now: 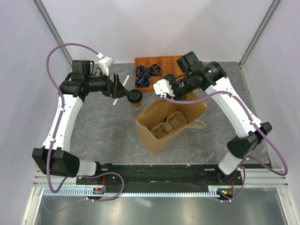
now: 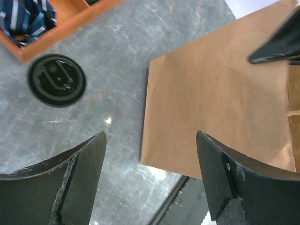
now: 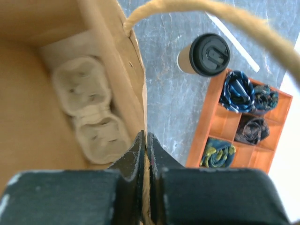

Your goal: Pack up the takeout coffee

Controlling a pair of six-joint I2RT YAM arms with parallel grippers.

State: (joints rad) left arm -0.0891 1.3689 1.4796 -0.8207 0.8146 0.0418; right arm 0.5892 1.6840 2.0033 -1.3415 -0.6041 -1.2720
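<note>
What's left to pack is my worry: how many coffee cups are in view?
1. The takeout coffee stands on the table between the orange tray and the paper bag. Part of the bag's inside is hidden.

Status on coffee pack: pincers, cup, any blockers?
Left pincer open, empty, near takeout coffee. Right pincer shut on paper bag rim. Coffee upright on table, lidded, outside bag. Cup carrier lies in bag; path looks clear.
</note>
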